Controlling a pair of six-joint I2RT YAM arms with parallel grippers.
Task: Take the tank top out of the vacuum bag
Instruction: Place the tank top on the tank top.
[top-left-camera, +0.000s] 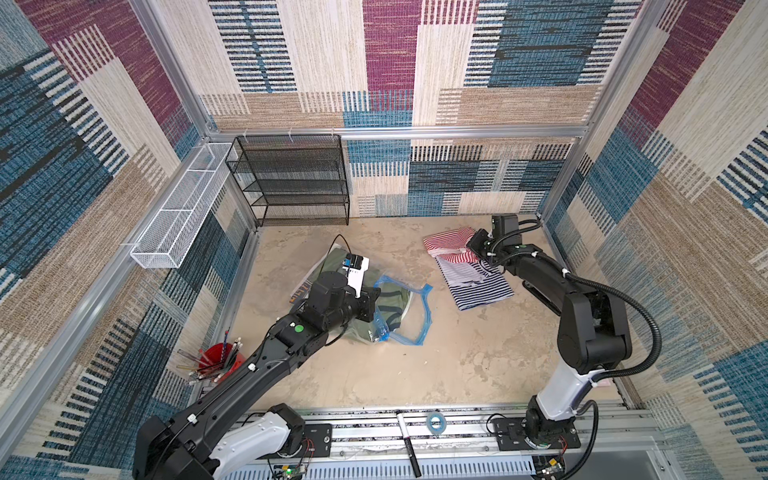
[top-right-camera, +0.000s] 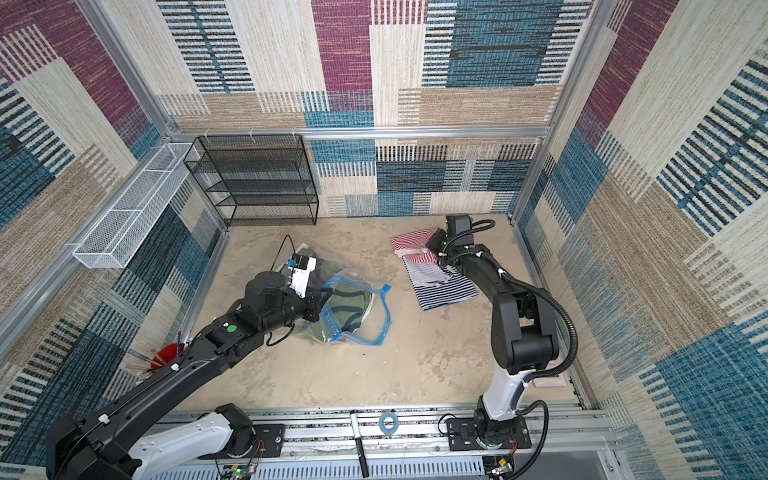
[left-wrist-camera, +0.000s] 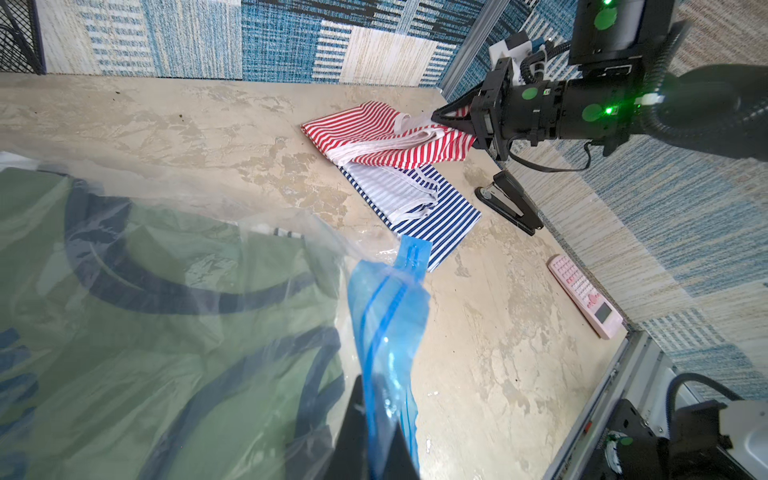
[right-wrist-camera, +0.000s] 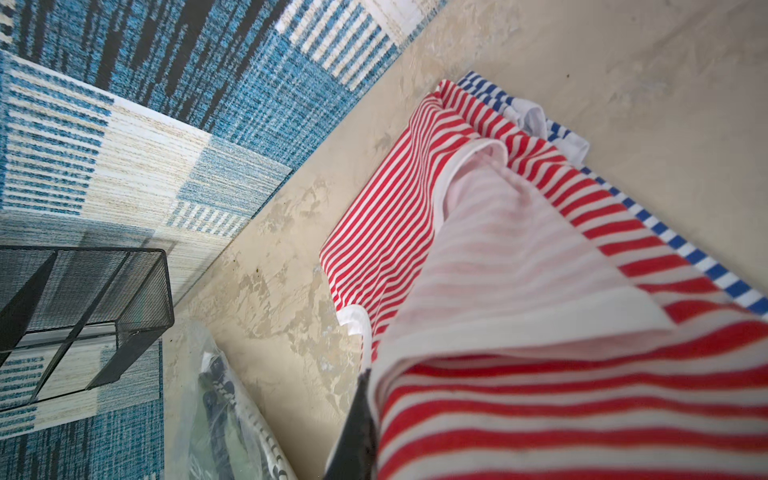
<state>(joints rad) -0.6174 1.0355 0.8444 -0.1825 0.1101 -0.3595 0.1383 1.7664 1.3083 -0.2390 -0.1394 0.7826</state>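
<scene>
Left wrist view: left gripper (left-wrist-camera: 374, 432) clenched on the blue zip strip (left-wrist-camera: 386, 324) of the vacuum bag (left-wrist-camera: 324, 232), mid-tabletop, green tank top (left-wrist-camera: 166, 266) inside; right gripper (left-wrist-camera: 451, 118) pinches a red-striped tank top (left-wrist-camera: 374, 124) near the far right corner. Fabric likely soft, light; film slippery; grasp a strap.

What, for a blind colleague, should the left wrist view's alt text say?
The left gripper pinches the blue zip strip of the vacuum bag, green tank top inside. The right gripper grips a red striped top on a blue striped top.
</scene>
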